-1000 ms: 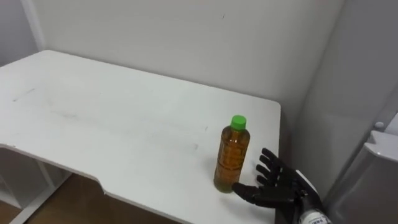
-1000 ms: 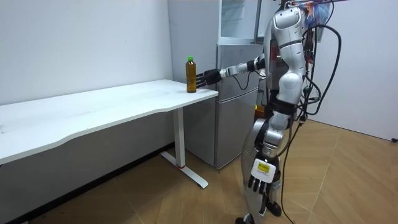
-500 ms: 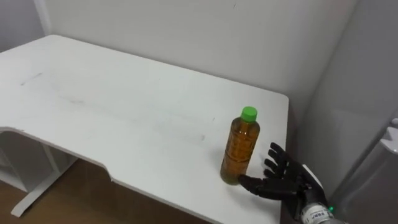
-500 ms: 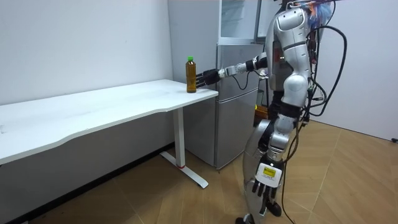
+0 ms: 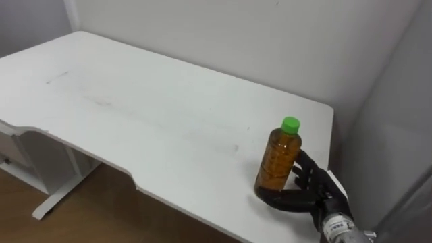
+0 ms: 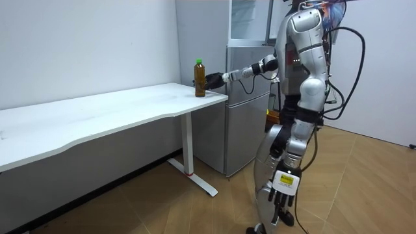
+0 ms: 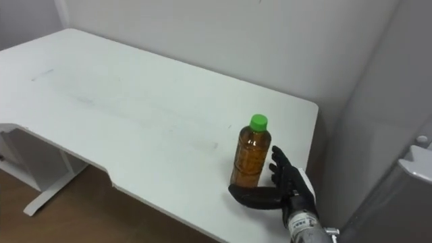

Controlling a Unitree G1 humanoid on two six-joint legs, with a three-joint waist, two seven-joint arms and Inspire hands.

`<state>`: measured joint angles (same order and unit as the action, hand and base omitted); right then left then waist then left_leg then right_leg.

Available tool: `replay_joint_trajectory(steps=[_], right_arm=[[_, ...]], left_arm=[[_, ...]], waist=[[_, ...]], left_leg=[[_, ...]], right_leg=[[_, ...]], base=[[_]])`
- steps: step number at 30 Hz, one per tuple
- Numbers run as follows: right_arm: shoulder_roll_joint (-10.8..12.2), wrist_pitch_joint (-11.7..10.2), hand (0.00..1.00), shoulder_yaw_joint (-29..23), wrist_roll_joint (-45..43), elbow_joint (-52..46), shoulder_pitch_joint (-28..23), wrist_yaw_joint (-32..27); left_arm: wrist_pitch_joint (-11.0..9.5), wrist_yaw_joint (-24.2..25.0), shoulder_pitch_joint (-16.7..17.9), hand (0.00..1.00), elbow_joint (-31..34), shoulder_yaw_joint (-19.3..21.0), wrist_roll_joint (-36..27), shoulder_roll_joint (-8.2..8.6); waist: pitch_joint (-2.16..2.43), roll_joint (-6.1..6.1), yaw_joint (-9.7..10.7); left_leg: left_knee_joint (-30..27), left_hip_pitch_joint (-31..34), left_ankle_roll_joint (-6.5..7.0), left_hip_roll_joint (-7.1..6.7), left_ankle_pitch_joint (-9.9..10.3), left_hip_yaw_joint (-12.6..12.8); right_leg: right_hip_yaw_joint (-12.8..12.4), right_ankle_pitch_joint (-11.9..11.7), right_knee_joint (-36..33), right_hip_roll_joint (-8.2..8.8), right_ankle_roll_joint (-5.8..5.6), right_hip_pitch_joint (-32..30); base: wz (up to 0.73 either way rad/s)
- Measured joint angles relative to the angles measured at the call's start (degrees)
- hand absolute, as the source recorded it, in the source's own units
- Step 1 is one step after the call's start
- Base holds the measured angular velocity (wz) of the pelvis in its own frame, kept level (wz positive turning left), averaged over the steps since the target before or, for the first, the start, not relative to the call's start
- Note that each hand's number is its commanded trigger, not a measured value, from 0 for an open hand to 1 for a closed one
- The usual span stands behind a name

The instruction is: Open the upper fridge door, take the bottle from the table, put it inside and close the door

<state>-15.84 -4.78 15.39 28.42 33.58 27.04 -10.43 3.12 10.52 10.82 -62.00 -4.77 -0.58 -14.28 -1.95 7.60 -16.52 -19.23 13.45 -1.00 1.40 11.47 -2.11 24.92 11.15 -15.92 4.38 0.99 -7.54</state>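
In the left eye view the bottle (image 5: 275, 169) stands upright near the right end of the white table (image 5: 135, 115). Your right hand (image 5: 312, 194) cups its foot, thumb laid across the front of the base and the other fingers spread along its side, not yet clamped. The right eye view agrees: straight fingers just beside the bottle. In the room view the robot stands by the fridge (image 6: 247, 117) at the table's end, and the left hand (image 6: 279, 195) hangs at its leg, state unclear. You are at the grasp: close firmly, then lift straight up before turning to the fridge.
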Motion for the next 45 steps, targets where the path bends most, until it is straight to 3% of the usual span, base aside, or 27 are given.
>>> replay_joint_trajectory(steps=[3, 12, 26, 33, 40, 45], right_arm=[[0.0, 0.0, 0.00, 1.4, 0.0, 0.0, 0.4, -1.3], [0.4, 0.0, 0.00, 1.6, -1.8, 0.0, 0.7, -3.4], [1.0, -0.3, 0.00, 3.6, -1.5, 2.0, 0.7, -5.8], [1.0, -2.6, 0.00, 3.7, 2.7, 3.3, 0.7, -7.2], [1.2, -5.3, 0.00, 3.7, 3.0, 5.7, 0.7, -8.7], [2.3, -7.4, 0.00, 3.7, 2.5, 8.4, 0.7, -11.3]], left_arm=[[0.2, -0.7, 0.0, 0.00, -0.1, 0.1, 0.0, -0.07], [0.3, -0.8, 0.0, 0.00, 0.1, 0.1, 0.0, -0.32], [0.5, -1.3, 0.1, 0.00, 0.2, -0.3, -0.6, -0.33], [0.3, -2.1, 1.5, 0.00, 0.9, -0.5, -1.1, -0.36], [0.2, -2.5, 2.5, 0.00, 1.8, -1.1, -2.2, -0.32], [0.2, -2.7, 3.2, 0.00, 1.9, -1.2, -3.3, -0.25]], waist=[[-0.33, 0.45, -0.7], [-0.34, 0.56, -2.7], [-0.36, 0.40, -2.8], [-0.37, -0.39, -3.0], [0.04, -1.67, -3.4], [0.02, -1.81, -4.2]], left_leg=[[0.1, 0.1, 0.00, -0.07, 0.0, -0.4], [-0.1, 0.5, 0.04, -0.29, 0.0, -1.3], [-0.6, 0.3, -0.01, -0.58, -0.1, -2.6], [-0.6, 0.1, -0.10, -0.70, -0.1, -3.3], [-0.5, 0.0, -0.27, -0.71, -0.2, -3.7], [-0.4, -0.1, -0.31, -0.66, -0.3, -3.8]], right_leg=[[0.4, 0.0, 0.0, 0.05, 0.00, 0.2], [1.5, 0.0, 0.2, 0.12, -0.01, 0.6], [2.5, 0.0, 0.4, 0.06, -0.02, 1.6], [2.9, 0.0, 1.2, -0.20, -0.04, 2.5], [3.2, 0.0, 1.2, -0.28, -0.03, 2.8], [3.3, 0.0, 1.3, -0.29, -0.03, 3.2]], base=[[0.07], [0.06], [0.04], [0.04], [0.02], [0.02]])
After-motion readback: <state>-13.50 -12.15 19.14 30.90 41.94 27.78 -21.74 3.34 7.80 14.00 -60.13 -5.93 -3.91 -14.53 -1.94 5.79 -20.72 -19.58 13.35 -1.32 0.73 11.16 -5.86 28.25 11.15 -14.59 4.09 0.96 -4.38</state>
